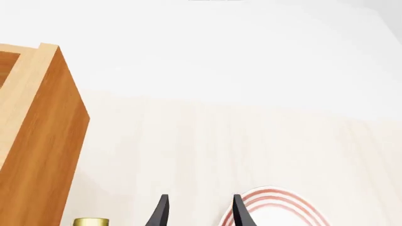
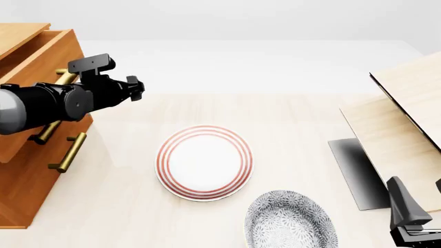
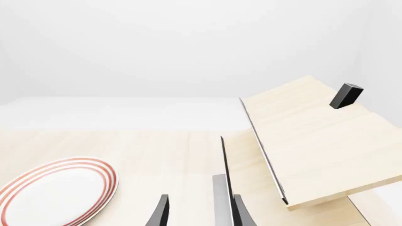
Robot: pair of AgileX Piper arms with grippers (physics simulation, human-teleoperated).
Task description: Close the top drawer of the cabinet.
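The top drawer [image 2: 38, 57] stands pulled out of the cabinet [image 2: 28, 170] at the far left of the surface [image 2: 296, 113], its brass handle [image 2: 63, 77] partly hidden behind the left arm. The risk, as I judge it, is a glancing push: the arm's body sits at the drawer front, so it could catch the handle or skid off the panel. The left fingers [image 1: 198, 212] point past the drawer, slightly parted, holding nothing (the right fingers [image 3: 198, 212] likewise, idle near the pale structure [image 2: 406, 103]).

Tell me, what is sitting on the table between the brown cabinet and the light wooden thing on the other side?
In the front view, the red-striped plate lies between the cabinet and pale wood structure.
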